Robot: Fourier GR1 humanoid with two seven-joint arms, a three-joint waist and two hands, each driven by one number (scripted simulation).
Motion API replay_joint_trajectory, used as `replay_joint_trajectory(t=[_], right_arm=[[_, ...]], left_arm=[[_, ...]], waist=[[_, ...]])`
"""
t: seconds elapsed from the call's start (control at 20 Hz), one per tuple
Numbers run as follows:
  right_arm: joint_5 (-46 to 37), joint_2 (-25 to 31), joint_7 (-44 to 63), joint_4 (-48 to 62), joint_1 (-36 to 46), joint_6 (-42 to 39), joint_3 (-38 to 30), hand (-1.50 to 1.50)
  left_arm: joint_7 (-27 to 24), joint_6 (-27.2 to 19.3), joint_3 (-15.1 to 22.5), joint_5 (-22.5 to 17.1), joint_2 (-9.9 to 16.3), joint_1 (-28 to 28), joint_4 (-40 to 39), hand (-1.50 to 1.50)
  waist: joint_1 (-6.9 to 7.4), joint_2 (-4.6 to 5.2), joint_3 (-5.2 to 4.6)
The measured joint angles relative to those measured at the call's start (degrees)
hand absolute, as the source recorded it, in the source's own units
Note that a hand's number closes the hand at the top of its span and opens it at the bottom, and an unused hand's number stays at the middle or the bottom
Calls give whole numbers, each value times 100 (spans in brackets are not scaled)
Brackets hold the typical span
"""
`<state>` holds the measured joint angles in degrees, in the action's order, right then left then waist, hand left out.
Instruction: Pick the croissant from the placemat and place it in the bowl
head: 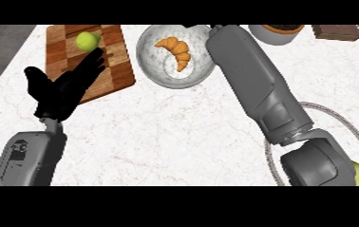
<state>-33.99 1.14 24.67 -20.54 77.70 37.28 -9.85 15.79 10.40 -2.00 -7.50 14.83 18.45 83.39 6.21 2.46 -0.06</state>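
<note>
Croissant lies inside the grey bowl, long axis running from upper left to lower right, tips curving left. Right forearm reaches up beside the bowl's right rim; its hand is hidden, so I cannot tell its fingers. Left hand rests open, fingers straight, over the wooden cutting board near a lime. White marble counter lies bare between the arms.

Bright, even light falls across the pale marble desk, with no glare or hot spots. Shadows are very faint, and no direction of light can be told. Edges look equally crisp from centre to border, without visible bending.
</note>
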Motion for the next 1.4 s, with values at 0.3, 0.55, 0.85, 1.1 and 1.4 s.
replay_joint_trajectory(t=[0.3,0.55,0.85,1.1,1.4], right_arm=[[-147,143,-77,268,113,729,-72,-150],[-167,183,-308,-126,-194,654,51,-150],[-154,105,-543,-1415,-810,-102,507,-150],[110,-30,-530,-2910,-1446,-604,963,-150],[864,-94,-317,-4929,-2451,-1045,1677,150]], left_arm=[[-36,-76,-94,23,-7,-145,-29,0],[77,-98,-229,-34,51,-490,203,0],[82,-151,-359,-22,101,-870,376,0],[61,-149,-461,-53,140,-1018,411,0],[57,-173,-545,-65,165,-1056,376,0]], waist=[[-223,-102,1],[-467,-216,1],[-782,-347,5],[-943,-429,10],[-1031,-463,17]])
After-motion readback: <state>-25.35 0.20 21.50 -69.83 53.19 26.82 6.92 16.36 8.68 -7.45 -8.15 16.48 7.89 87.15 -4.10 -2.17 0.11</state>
